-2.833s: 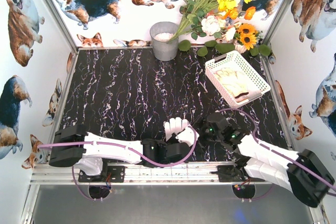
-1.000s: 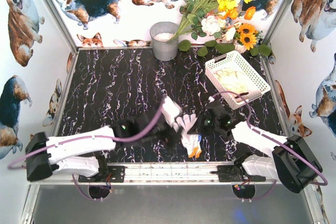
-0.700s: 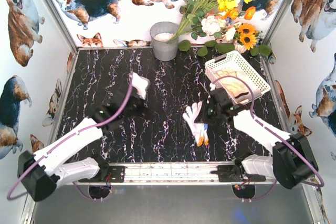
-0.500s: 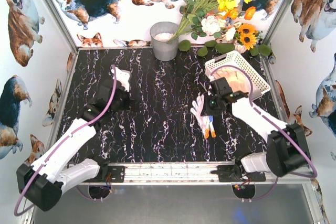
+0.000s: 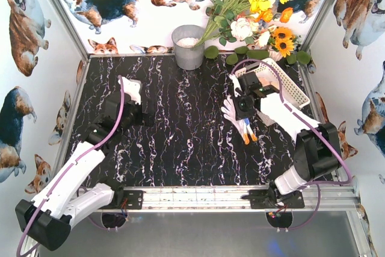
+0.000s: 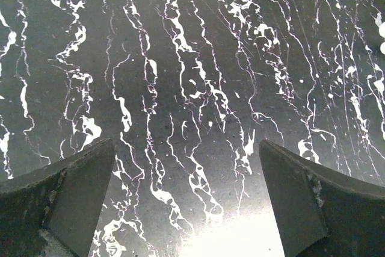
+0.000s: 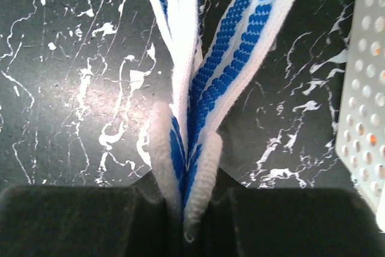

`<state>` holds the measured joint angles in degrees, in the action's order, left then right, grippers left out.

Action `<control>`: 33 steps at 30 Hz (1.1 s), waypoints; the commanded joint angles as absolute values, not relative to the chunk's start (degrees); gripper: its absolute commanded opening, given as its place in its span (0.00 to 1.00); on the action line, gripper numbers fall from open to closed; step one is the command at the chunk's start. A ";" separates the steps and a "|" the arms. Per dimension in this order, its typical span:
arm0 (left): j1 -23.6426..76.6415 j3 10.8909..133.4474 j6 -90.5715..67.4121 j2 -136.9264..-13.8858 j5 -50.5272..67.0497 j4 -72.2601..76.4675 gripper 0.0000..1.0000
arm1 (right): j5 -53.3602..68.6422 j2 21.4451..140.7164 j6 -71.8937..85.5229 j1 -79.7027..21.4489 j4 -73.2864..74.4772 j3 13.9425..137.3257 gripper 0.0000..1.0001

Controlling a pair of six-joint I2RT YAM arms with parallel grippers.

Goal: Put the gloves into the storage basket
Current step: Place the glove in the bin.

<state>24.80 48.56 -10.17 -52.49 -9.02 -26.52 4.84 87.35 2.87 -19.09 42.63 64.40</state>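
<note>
Right gripper (image 5: 242,107) — glove (image 5: 232,113) lifted, nearer basket (image 5: 292,88)

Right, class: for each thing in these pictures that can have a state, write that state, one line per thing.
left gripper: open, empty.
right gripper: shut on the gloves.
gloves: pinched together, beside the basket, not in it.
basket: upright on the table, open top.
bucket: upright at the back.
</note>
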 commanded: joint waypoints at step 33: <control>22.97 48.27 -9.14 -52.92 -22.41 -28.21 1.00 | 19.52 91.31 -8.29 1.84 38.20 79.32 0.00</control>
<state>23.90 48.40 -9.76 -52.45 -21.89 -28.53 18.48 90.52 -5.17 1.23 42.17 75.70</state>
